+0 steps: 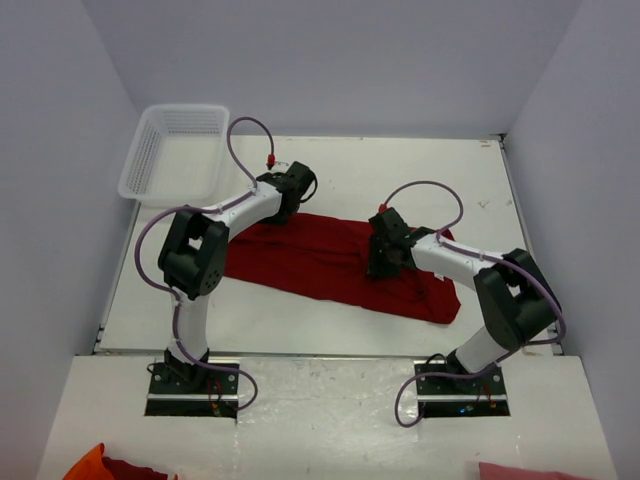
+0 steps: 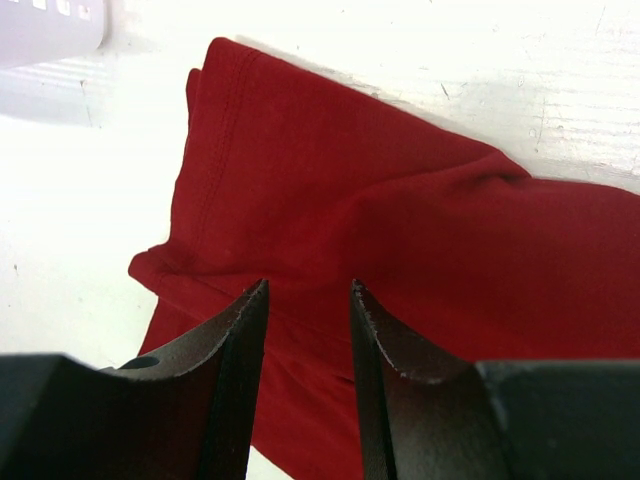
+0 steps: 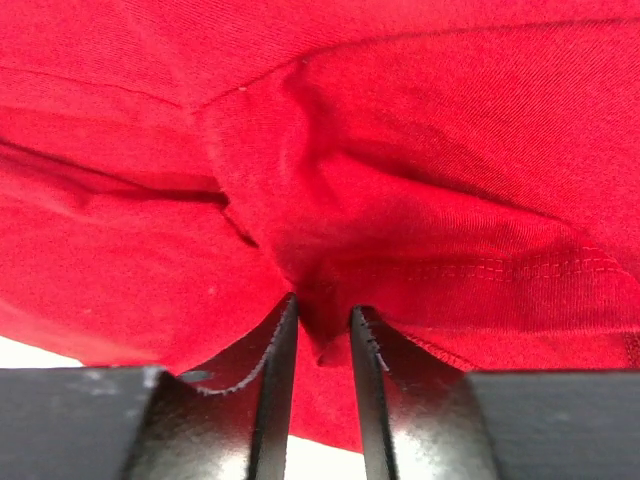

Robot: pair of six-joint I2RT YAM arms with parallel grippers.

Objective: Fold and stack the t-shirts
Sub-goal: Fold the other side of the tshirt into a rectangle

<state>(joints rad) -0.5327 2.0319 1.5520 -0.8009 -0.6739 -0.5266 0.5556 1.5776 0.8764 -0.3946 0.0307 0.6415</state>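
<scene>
**Right hand [image 3: 322, 312] pinches, left hand [image 2: 308, 295] waits**

A ridge of the red t-shirt [image 1: 310, 262], spread across the bench [image 1: 420, 180], sits nipped in the right hand. Left hand hangs spread above the shirt's layered edge: close it squarely there before lifting both together.

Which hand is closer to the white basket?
The left hand, at the shirt's left end, near the basket; the right hand is on the shirt's right half, farther from it.

Robotics lab cell, white table [image 1: 340, 170], plain white walls [image 1: 340, 60], bolted robot arms [image 1: 197, 252]
</scene>
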